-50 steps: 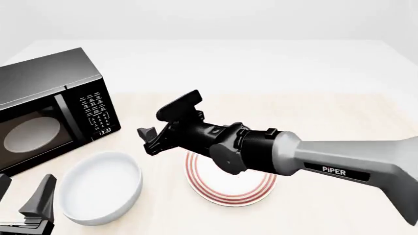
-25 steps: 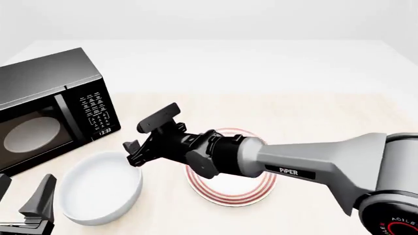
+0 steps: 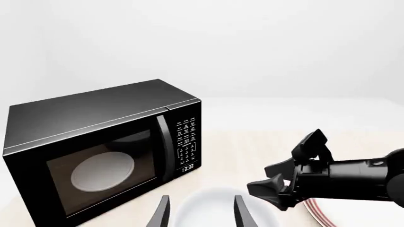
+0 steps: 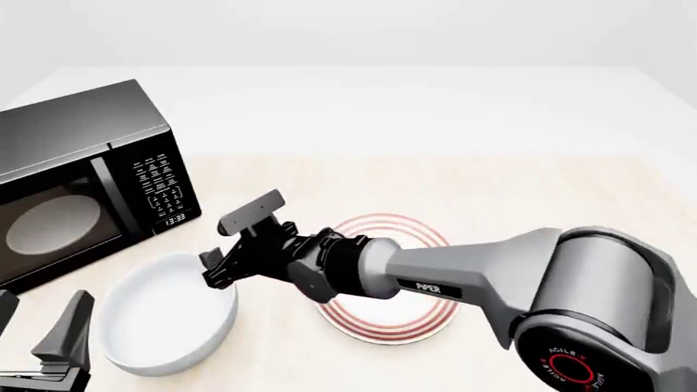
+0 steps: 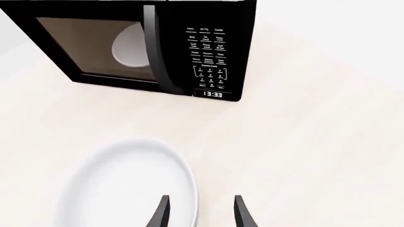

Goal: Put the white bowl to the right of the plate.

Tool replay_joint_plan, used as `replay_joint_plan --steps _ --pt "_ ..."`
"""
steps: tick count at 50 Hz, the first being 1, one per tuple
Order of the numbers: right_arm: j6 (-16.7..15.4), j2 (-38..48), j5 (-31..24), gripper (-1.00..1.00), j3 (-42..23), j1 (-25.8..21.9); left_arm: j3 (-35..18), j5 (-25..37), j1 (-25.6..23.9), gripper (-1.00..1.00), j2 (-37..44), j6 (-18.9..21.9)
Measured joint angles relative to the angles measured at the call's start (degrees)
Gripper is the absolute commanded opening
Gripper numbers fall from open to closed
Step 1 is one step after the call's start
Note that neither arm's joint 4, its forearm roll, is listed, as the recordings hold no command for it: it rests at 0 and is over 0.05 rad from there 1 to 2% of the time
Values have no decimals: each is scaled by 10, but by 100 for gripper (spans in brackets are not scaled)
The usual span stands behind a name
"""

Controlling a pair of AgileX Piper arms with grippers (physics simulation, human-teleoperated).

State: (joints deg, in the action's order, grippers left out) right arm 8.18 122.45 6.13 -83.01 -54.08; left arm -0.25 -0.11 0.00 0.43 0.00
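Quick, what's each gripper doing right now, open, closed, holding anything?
Left gripper: open, holding nothing, poised near the white bowl.
Right gripper: open, holding nothing, jaws at the bowl's rim on the plate side.

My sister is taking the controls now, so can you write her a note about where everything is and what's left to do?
Right gripper: open, reaching across the plate to the near-right rim of the bowl; nothing held.
Left gripper: open, idle near the front left corner of the table, by the bowl.
Bowl: on the table to the left of the plate, in front of the microwave.
Done: only the approach.
Left: close on the rim, lift the bowl over the plate, and set it down on the plate's right.
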Motion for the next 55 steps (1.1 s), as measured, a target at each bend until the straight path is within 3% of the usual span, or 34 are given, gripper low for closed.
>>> replay_joint_plan --steps 55 --pt "52 103 2 100 -66 -4 0 0 0 100 0 0"
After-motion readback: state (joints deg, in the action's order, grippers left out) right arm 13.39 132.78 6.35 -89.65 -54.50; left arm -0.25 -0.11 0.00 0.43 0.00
